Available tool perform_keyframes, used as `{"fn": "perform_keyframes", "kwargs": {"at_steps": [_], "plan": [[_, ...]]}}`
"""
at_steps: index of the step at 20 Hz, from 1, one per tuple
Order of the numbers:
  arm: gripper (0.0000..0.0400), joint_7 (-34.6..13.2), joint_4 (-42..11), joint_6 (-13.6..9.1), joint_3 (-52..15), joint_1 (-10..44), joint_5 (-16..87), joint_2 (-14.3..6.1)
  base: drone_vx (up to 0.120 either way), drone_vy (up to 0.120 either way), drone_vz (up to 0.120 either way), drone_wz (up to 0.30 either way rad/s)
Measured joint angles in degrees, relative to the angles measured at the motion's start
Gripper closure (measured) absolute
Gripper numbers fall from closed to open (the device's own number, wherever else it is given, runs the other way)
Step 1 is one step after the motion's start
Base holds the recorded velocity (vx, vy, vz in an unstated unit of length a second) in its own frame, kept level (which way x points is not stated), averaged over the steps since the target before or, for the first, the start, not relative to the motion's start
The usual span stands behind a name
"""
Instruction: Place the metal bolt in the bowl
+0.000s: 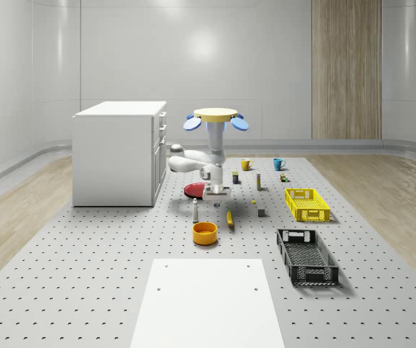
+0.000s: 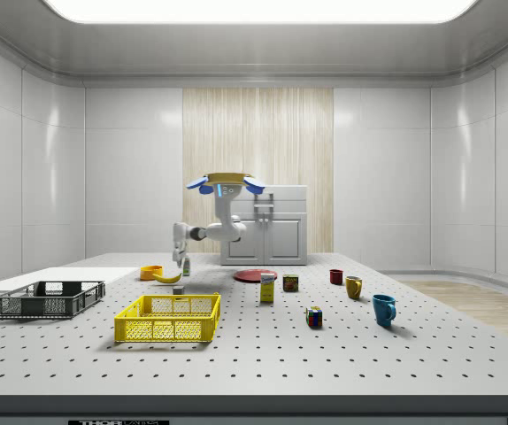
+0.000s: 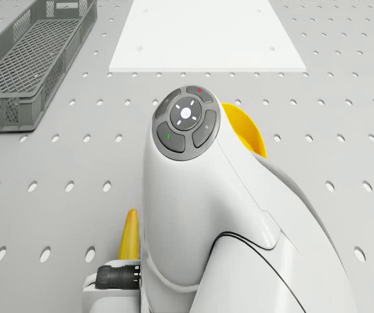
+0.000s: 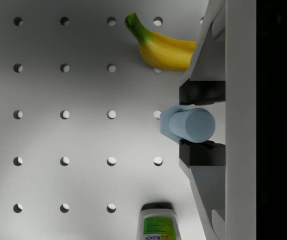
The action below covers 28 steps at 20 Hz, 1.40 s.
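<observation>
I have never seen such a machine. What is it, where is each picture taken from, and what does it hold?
It is a simulated flying drone with an arm hanging below; it hovers over the perforated table, beside the white cabinet. Two pictures come from fixed cameras, above and at the side; one looks from the drone's body, one from the wrist. On the table are an orange bowl, a banana, a bleach bottle, a yellow crate and a black crate. The tool is closed on the pale metal bolt.

We count two crates, one yellow (image 1: 306, 204) and one black (image 1: 306, 255), and three mugs: red (image 2: 336, 277), yellow (image 2: 354, 287), blue (image 2: 383, 309). One banana (image 4: 163, 48), one orange bowl (image 1: 204, 233), one red plate (image 2: 255, 276) and one bleach bottle (image 4: 158, 223) complete the tally.
</observation>
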State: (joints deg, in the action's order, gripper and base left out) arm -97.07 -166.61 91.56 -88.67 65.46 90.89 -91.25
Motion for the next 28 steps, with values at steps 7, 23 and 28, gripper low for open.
{"fn": "perform_keyframes", "kwargs": {"at_steps": [7,23,28], "plan": [[0.0300,0.00,0.00,0.23,-0.04,0.01,-0.09,-0.25,0.120,-0.091,0.000,0.000],[0.0300,-0.01,0.00,0.60,-0.10,0.01,-0.24,-0.64,0.120,-0.013,0.000,0.000],[0.0300,-0.01,0.00,0.68,-0.11,0.02,-0.28,-0.73,0.120,0.000,0.000,0.000]]}}
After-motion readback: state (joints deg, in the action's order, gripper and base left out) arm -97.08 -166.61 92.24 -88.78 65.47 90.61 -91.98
